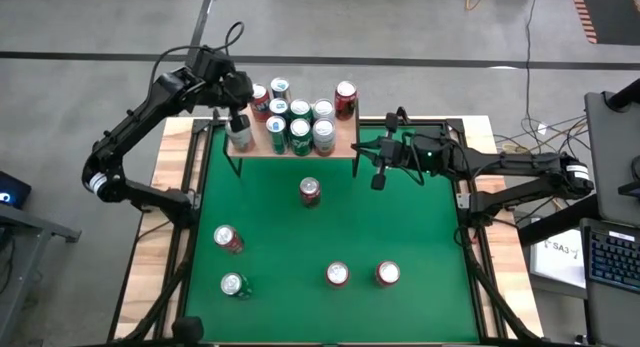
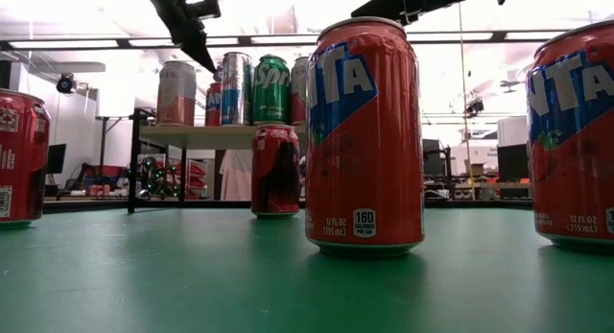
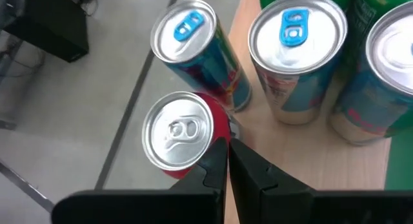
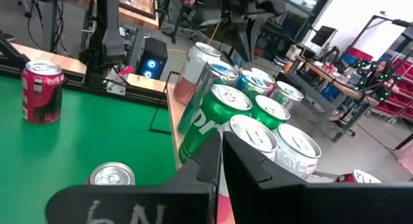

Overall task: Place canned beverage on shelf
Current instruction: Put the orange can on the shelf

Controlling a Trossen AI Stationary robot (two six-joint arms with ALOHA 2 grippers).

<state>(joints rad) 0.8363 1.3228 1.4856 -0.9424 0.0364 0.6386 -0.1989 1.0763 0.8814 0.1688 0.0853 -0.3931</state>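
The shelf (image 1: 345, 139) stands at the far edge of the green table (image 1: 280, 287), crowded with upright cans: red ones, blue ones, green ones and pale silver ones, packed close together across its left and middle. The left gripper (image 1: 238, 120) hangs over the shelf's left end, fingers pressed together and holding nothing; from its wrist, the closed tips sit just beside a silver-topped red can (image 3: 182, 135), with two blue-tabbed cans (image 3: 193, 50) farther along the wood. I cannot tell whether the tips touch that red can. The right gripper (image 1: 379, 177) is over the table just off the shelf's right end, its fingers also shut and empty; its wrist view looks along the row, a pale silver can (image 4: 210, 124) nearest. Down on the table, five cans stand loose: a dark red can (image 1: 310, 192) just in front of the shelf near the middle, another red one (image 1: 228, 239) out to the left, a green-sided can (image 1: 235, 285) at the near left, and two red-orange cans (image 1: 338, 275) side by side at the near edge, right of centre. From table height, one red-orange can (image 2: 365, 131) fills the foreground, the dark red can (image 2: 276, 170) behind it, below the shelf board (image 2: 192, 134).
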